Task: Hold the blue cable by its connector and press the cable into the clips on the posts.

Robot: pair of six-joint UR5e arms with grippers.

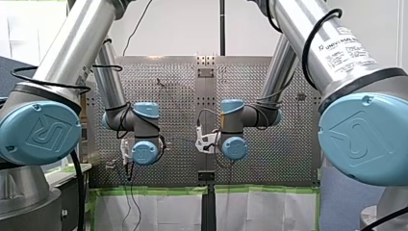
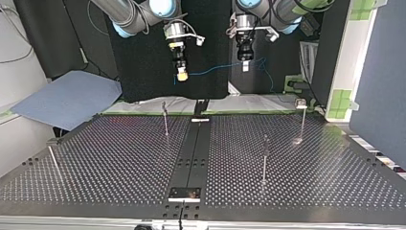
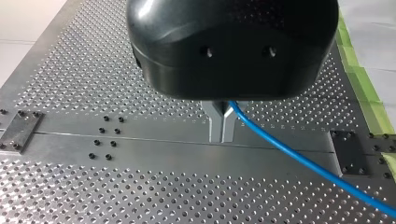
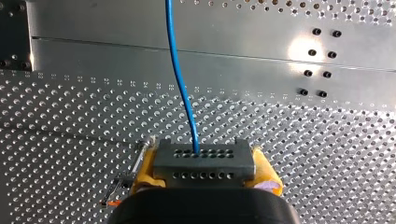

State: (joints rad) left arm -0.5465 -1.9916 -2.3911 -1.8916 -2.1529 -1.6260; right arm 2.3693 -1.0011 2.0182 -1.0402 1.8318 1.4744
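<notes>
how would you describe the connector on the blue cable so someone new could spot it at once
Look above the perforated table to my right arm's hand, the one with yellow pads. Clamped between those pads is the connector: a dark grey block with two rows of small holes. It is the only thing the blue cable plugs into.

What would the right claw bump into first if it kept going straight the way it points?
Most likely the perforated table. The right claw, shut on the grey connector, points down at its bare holes, with only the blue cable running ahead. A post stands beside the claw, though depth is unclear.
</notes>
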